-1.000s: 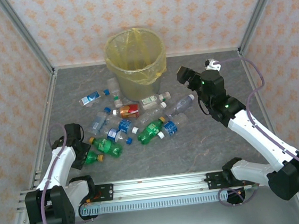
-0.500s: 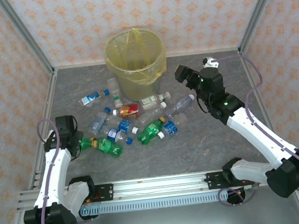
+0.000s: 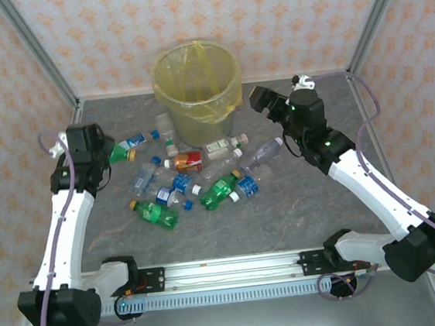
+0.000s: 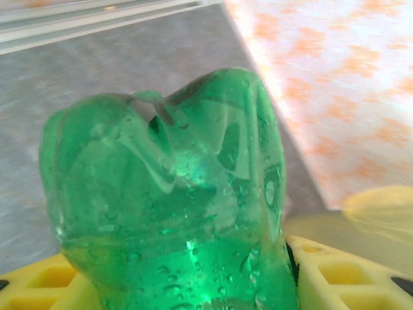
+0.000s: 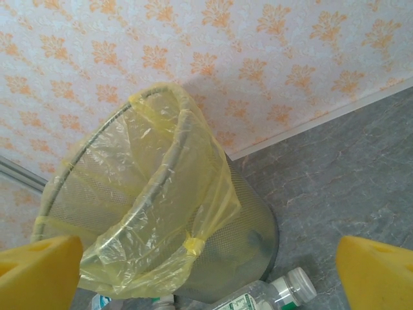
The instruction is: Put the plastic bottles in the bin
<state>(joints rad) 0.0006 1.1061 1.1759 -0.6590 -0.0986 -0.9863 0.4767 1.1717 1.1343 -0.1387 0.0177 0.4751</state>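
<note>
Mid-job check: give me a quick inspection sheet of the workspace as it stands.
Surface: grey table, bare around the pile.
Job's things: bin upright at the far side, yellow liner in; bottle pile lying on the table in front of it; one green bottle lifted off the table.
Clutter: nothing seen.
Grippers: left gripper shut on the green bottle, raised left of the pile; right gripper open and empty, beside the bin and facing it.
Cables: purple cables looped along both arms, apart from the pile.
Surroundings: patterned walls on three sides, metal frame posts at the corners.
</note>
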